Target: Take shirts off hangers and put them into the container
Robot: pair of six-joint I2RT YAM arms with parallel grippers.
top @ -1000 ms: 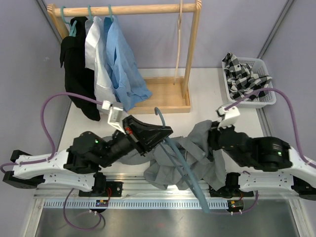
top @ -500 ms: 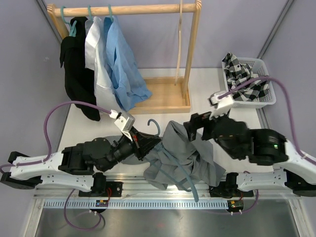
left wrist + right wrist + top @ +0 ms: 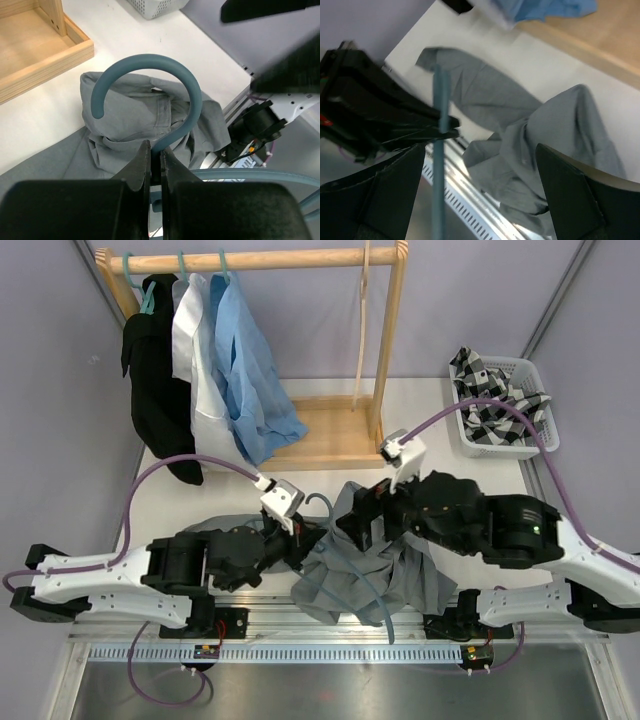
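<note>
sitting between lavender walls (image 3: pixel 480 300) is a white table (image 3: pixel 420 395).

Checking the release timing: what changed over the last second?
The right gripper let go of the grey shirt, opened, and swung left over it. The left gripper, shut on the teal hanger, drew back toward the bases. The three shirts on the rack and the checked shirt in the basket stayed put.

A pale wooden clothes rack (image 3: pixel 390 350) stands along the far edge of the white table (image 3: pixel 425 395), left of its middle, with a round rail (image 3: pixel 290 258) on top and a shallow base tray (image 3: pixel 340 435) below. Lilac walls (image 3: pixel 480 290) rise behind.
</note>
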